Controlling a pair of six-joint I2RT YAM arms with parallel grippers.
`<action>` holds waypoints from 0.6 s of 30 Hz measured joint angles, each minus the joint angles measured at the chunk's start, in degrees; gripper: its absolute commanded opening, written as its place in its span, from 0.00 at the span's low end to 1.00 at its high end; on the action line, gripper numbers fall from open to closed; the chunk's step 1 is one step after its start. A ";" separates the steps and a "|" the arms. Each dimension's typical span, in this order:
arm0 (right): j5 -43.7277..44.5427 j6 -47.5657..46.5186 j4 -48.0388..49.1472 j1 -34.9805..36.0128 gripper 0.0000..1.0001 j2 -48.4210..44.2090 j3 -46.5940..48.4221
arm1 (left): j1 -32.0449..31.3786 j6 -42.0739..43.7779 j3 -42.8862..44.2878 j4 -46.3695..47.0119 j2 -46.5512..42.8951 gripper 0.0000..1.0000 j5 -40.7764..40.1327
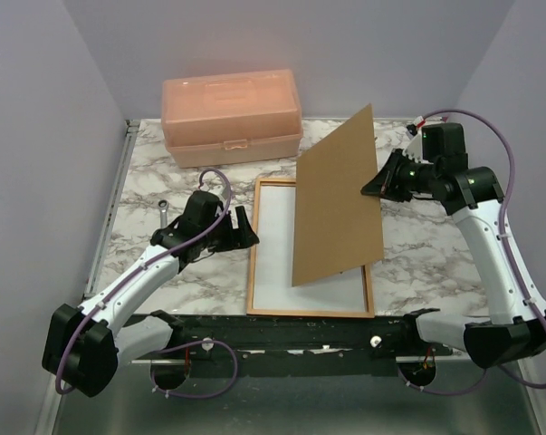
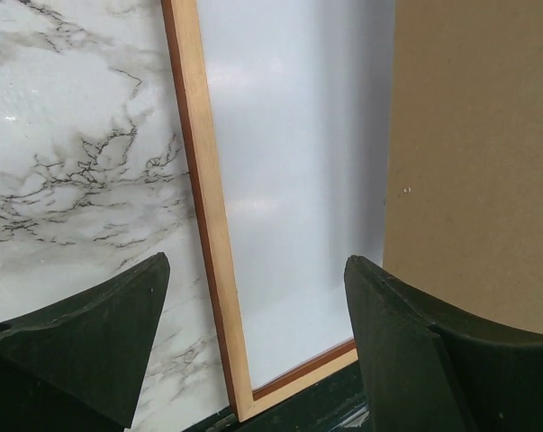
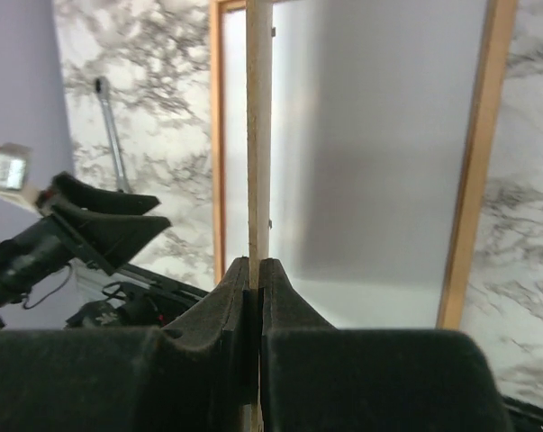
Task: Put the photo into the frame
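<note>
Tilted board (image 1: 336, 204) over frame (image 1: 252, 272), edge pinched by right end effector (image 3: 256, 270), left end effector (image 1: 245, 231) open alongside; thin grip may let it pivot and shift photo (image 1: 274, 263).

Pale lavender walls (image 1: 37, 91) closing in three sides, white marble-patterned tabletop (image 1: 146, 172) with grey veining, metal rail (image 1: 108, 213) along its left edge, soft even light.
</note>
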 measured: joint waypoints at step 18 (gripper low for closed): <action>8.61 -5.16 -12.83 0.09 0.04 7.63 9.22 | 0.00 -2.40 3.61 -1.49 -0.04 0.87 3.26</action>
